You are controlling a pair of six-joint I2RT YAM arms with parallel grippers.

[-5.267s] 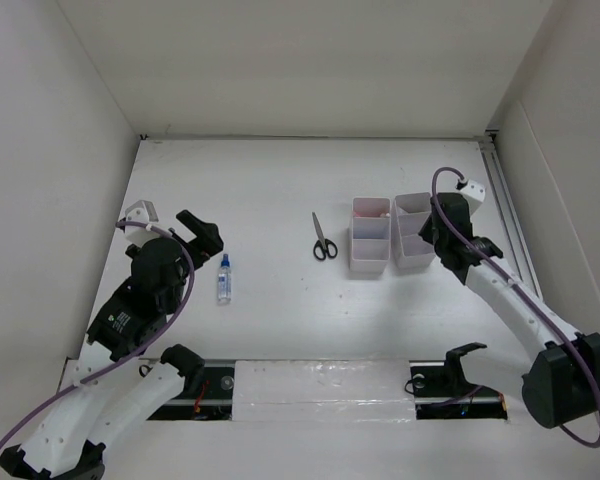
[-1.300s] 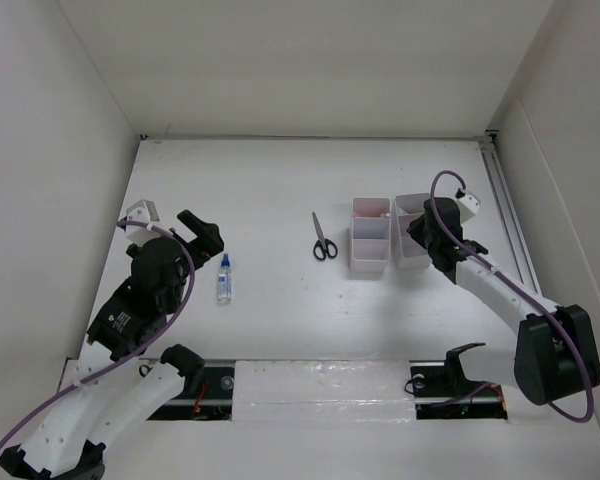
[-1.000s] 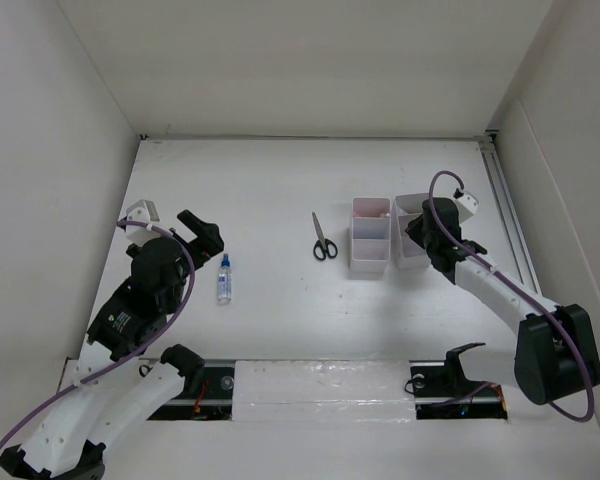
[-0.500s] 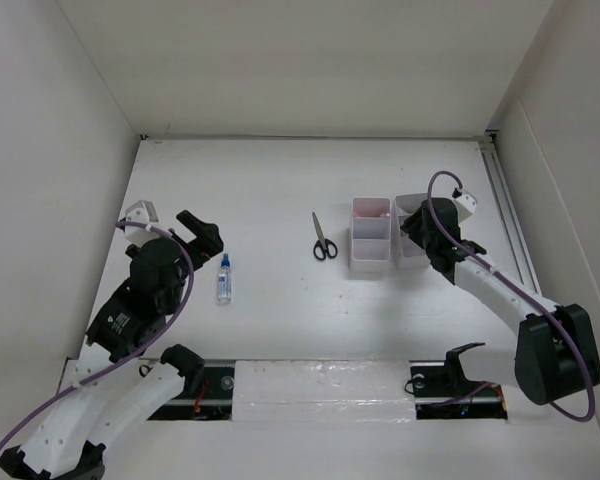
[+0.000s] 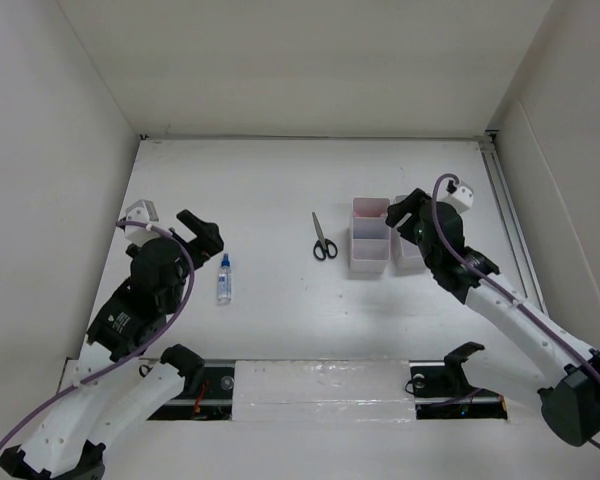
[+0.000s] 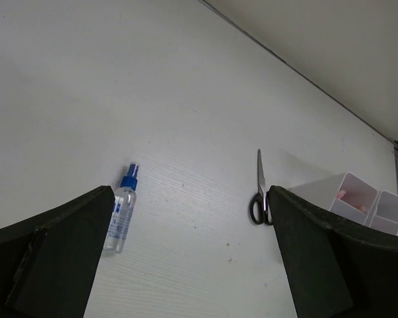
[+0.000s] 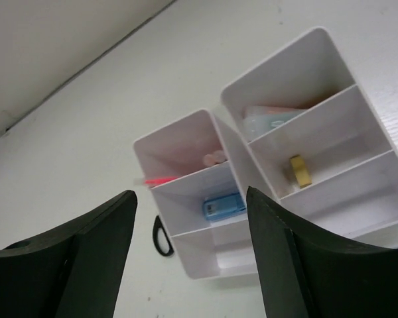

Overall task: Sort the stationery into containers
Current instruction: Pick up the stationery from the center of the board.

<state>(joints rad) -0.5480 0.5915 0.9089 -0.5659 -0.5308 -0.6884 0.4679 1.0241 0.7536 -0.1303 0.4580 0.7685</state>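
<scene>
Delivery apparently made, the right gripper [image 7: 189,218] rises open and empty off the containers [image 5: 369,262]; scissors [image 5: 322,240] and bottle [image 5: 223,280] wait to their left, left gripper [image 6: 189,199] open.

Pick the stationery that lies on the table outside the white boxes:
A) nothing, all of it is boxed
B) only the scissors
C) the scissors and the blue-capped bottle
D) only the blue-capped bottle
C: the scissors lie flat on the table just left of the white boxes, and the blue-capped bottle lies on its side farther left, neither in a compartment.
</scene>
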